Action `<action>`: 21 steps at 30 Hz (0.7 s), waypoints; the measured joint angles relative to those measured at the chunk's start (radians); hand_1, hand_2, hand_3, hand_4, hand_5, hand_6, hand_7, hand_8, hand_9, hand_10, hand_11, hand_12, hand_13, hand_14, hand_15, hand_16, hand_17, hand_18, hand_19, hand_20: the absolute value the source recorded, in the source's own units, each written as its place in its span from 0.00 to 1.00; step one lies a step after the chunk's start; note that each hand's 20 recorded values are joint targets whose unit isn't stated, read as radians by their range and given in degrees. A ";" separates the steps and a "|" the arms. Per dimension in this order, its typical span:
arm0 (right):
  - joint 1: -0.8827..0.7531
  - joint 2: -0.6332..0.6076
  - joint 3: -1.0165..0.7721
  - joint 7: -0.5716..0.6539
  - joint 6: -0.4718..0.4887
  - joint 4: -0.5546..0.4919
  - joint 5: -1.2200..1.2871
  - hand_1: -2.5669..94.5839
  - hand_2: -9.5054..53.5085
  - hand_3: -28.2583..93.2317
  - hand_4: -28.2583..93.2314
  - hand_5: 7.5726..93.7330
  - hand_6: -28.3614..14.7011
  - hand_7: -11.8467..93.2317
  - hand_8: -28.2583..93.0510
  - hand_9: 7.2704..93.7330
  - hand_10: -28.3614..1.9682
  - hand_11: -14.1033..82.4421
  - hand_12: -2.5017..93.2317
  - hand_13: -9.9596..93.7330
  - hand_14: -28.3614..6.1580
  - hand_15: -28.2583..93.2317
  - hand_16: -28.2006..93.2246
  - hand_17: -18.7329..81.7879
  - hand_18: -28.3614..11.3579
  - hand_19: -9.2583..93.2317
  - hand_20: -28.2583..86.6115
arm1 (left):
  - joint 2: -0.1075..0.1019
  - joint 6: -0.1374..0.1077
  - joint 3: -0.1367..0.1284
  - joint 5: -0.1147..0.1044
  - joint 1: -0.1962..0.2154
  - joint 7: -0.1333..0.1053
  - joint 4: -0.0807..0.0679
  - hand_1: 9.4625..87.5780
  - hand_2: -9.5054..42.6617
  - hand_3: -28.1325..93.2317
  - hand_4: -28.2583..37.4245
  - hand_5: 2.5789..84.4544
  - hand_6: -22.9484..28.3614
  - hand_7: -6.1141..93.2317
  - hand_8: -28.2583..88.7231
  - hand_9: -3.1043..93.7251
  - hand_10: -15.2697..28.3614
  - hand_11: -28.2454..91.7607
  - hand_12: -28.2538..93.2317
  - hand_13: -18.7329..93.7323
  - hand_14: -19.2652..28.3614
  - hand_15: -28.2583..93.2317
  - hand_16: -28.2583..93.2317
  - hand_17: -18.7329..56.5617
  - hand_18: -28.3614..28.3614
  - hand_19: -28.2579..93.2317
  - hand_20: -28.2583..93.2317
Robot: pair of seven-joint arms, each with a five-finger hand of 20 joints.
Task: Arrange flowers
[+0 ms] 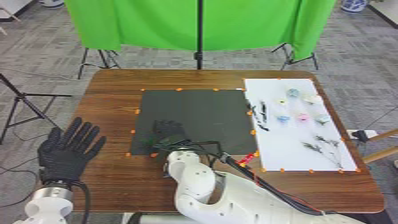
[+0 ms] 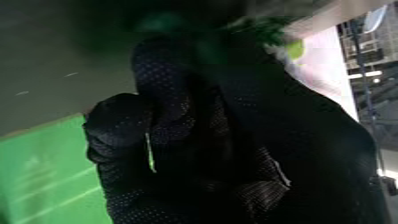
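Note:
In the head view, the left hand (image 1: 66, 154) lies over the table's left side, fingers straight and spread. The right hand (image 1: 169, 131) is low over the dark mat (image 1: 200, 110), with bits of green (image 1: 151, 142) beside it. In the right wrist view, the right hand (image 2: 169, 120) has its fingers curled in, and green foliage (image 2: 262, 29) shows at their tips; its stem is hidden. On the white board (image 1: 280, 145) lie separate blooms, among them a blue flower (image 1: 293, 93) and a pink flower (image 1: 303, 118), with leafy sprigs (image 1: 313, 147) nearer the robot.
Dark slender pieces (image 1: 260, 116) lie along the board's left edge. A red object (image 1: 246, 159) sits by the board's near left corner, close to the right arm's cables. Orange markers line the mat and board. A green cloth (image 1: 151, 25) hangs behind the wooden table (image 1: 115, 100).

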State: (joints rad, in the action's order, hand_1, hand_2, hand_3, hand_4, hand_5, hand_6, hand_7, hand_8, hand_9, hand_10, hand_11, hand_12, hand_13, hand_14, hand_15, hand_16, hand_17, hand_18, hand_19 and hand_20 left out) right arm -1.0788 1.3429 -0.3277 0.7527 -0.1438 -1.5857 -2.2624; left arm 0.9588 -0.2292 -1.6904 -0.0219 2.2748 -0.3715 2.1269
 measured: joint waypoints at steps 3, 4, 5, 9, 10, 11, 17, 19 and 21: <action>0.000 0.002 0.000 0.001 -0.019 0.001 0.011 0.52 0.00 0.85 0.06 0.54 0.45 0.29 0.16 0.68 0.30 0.47 0.30 0.79 0.49 0.72 0.50 0.66 0.10 1.00 0.54 | 0.000 -0.001 0.000 -0.004 0.001 0.000 0.000 0.20 0.41 0.86 0.02 0.46 0.60 0.18 0.17 0.39 0.71 0.40 0.34 0.40 0.74 0.52 0.20 0.15 0.78 0.52 0.37; -0.001 0.004 -0.002 0.002 -0.025 0.001 0.016 0.51 0.00 0.85 0.06 0.53 0.45 0.29 0.16 0.66 0.28 0.48 0.28 0.79 0.48 0.72 0.49 0.66 0.10 1.00 0.54 | 0.000 -0.002 0.000 -0.005 0.001 0.000 0.000 0.20 0.41 0.86 0.01 0.46 0.60 0.18 0.17 0.39 0.71 0.40 0.34 0.40 0.74 0.52 0.20 0.15 0.78 0.53 0.37; -0.002 0.006 -0.005 0.004 -0.031 0.001 0.021 0.49 0.00 0.85 0.06 0.51 0.44 0.28 0.16 0.65 0.27 0.47 0.27 0.78 0.46 0.74 0.46 0.66 0.09 1.00 0.54 | 0.000 -0.002 0.000 -0.006 0.001 0.000 0.000 0.20 0.41 0.85 0.01 0.46 0.60 0.18 0.18 0.39 0.71 0.40 0.34 0.40 0.74 0.52 0.20 0.15 0.78 0.53 0.37; -0.003 0.008 -0.010 0.010 -0.064 0.000 0.038 0.44 0.00 0.86 0.07 0.47 0.41 0.27 0.16 0.60 0.20 0.44 0.25 0.74 0.40 0.75 0.45 0.65 0.08 1.00 0.55 | 0.000 -0.002 0.000 -0.009 0.001 -0.001 0.000 0.20 0.40 0.86 0.01 0.46 0.60 0.18 0.18 0.39 0.70 0.40 0.34 0.40 0.73 0.52 0.20 0.16 0.77 0.53 0.37; -0.002 0.007 -0.010 0.010 -0.069 -0.004 0.043 0.42 0.00 0.86 0.07 0.46 0.39 0.26 0.16 0.57 0.17 0.43 0.24 0.72 0.37 0.76 0.44 0.64 0.07 1.00 0.55 | 0.001 -0.002 0.000 -0.010 0.002 -0.003 0.000 0.20 0.39 0.86 0.01 0.46 0.60 0.19 0.18 0.40 0.70 0.40 0.34 0.40 0.73 0.52 0.20 0.16 0.77 0.52 0.36; 0.000 0.005 -0.011 0.010 -0.070 -0.010 0.049 0.40 0.03 0.85 0.08 0.44 0.38 0.26 0.17 0.55 0.14 0.41 0.24 0.70 0.34 0.76 0.42 0.64 0.07 1.00 0.55 | 0.001 -0.002 -0.001 -0.012 0.004 -0.005 0.000 0.19 0.39 0.86 0.00 0.46 0.60 0.19 0.18 0.40 0.70 0.40 0.34 0.40 0.72 0.52 0.20 0.16 0.77 0.52 0.36; -0.013 -0.045 -0.087 -0.058 0.048 -0.133 0.096 0.31 0.24 0.86 0.07 0.54 0.48 0.31 0.15 0.43 0.09 0.34 0.22 0.39 0.14 0.69 0.32 0.40 0.08 0.83 0.46 | 0.017 -0.001 -0.026 -0.017 0.030 -0.024 0.004 0.19 0.39 0.87 0.00 0.47 0.59 0.19 0.17 0.40 0.69 0.41 0.34 0.40 0.71 0.52 0.20 0.17 0.76 0.52 0.36; -0.029 -0.076 -0.135 -0.134 0.130 -0.193 0.120 0.30 0.25 0.86 0.07 0.56 0.53 0.33 0.14 0.40 0.10 0.32 0.21 0.31 0.14 0.64 0.30 0.33 0.12 0.74 0.42 | 0.023 -0.001 -0.034 -0.019 0.038 -0.028 0.005 0.19 0.38 0.87 0.00 0.47 0.59 0.19 0.17 0.40 0.69 0.41 0.34 0.40 0.70 0.52 0.20 0.17 0.76 0.52 0.36; -0.044 -0.111 -0.179 -0.226 0.215 -0.244 0.125 0.30 0.26 0.86 0.06 0.57 0.55 0.34 0.14 0.38 0.11 0.31 0.21 0.27 0.14 0.62 0.29 0.29 0.13 0.70 0.40 | 0.026 -0.001 -0.040 -0.021 0.046 -0.032 0.006 0.18 0.38 0.87 0.00 0.47 0.59 0.20 0.17 0.40 0.68 0.41 0.34 0.40 0.70 0.52 0.20 0.17 0.76 0.51 0.36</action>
State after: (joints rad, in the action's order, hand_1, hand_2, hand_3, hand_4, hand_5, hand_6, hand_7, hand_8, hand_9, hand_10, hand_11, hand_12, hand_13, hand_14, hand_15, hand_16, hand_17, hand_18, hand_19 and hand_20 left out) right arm -1.1230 1.2316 -0.5069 0.5271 0.0713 -1.8300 -2.1371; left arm 0.9850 -0.2306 -1.7304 -0.0425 2.3203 -0.4038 2.1325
